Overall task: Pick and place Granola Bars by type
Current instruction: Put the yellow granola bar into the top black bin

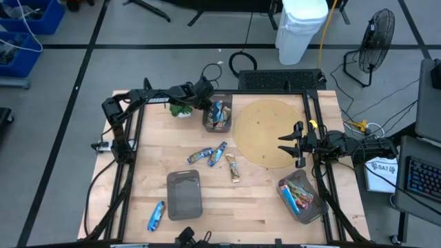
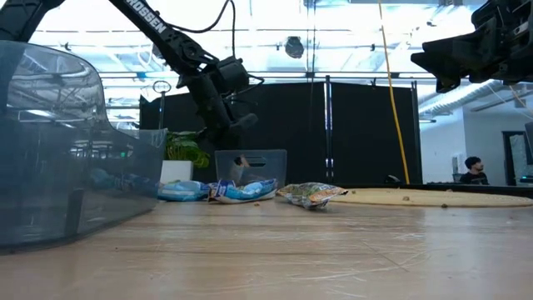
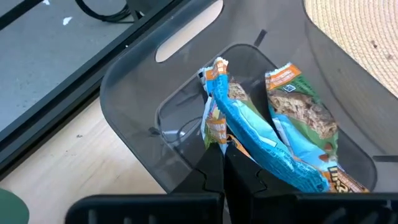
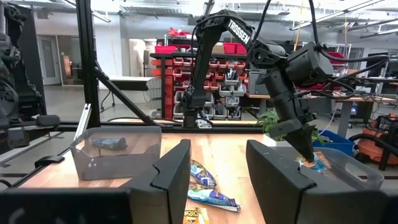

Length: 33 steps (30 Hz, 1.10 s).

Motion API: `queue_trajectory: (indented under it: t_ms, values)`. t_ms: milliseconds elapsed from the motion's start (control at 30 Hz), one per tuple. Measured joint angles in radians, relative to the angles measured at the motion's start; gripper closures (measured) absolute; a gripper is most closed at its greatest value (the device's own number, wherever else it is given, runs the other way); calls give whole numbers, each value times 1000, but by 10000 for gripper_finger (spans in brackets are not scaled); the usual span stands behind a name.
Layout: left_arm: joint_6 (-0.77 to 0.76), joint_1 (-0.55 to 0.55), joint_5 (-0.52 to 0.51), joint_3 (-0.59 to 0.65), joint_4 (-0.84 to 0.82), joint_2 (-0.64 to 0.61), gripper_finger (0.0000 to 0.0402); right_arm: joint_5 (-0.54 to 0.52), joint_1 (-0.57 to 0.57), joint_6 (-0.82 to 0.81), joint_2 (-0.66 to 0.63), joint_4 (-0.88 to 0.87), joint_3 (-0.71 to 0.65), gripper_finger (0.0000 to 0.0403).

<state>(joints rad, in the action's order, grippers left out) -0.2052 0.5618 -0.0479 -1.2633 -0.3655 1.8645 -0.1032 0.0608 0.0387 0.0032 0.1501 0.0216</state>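
Observation:
A dark grey bin point(image 1: 217, 116) at the table's far middle holds several Granola Bars, blue and tan-green point(image 3: 305, 112). My left gripper point(image 3: 222, 152) reaches down into it from the left, shut on a blue bar with orange ends point(image 3: 255, 134). More bars lie flat on the wood in the middle: two blue point(image 1: 200, 156) point(image 1: 218, 153) and one tan point(image 1: 233, 167). Another blue bar point(image 1: 156, 215) lies near the front left. My right gripper point(image 1: 289, 145) hangs open over the right edge of the round mat point(image 1: 265, 133), touching nothing. My left gripper pinches the blue bar's wrapper at its long edge point(image 3: 217, 138) between its two shut fingertips. The fingers slant down into the bin from the table's left side. The bar stands tilted inside the bin, its upper orange end point(image 3: 217, 67) toward the bin's wall.
A second bin point(image 1: 184, 194) sits at the front middle. A third bin point(image 1: 302, 196) at the front right holds reddish and blue bars. A small green plant point(image 1: 181, 109) stands just left of the far bin. The arms' frames run along both table sides.

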Motion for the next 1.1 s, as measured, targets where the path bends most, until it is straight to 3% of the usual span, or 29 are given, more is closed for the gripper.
queue_trajectory:
  t_ms: [233,1100]
  values:
    - [-14,-1,2,0,6,0,380,0,0,0,0,0,0,253]
    - [-19,-3,75,0,57,0,375,0,0,0,0,0,0,253]
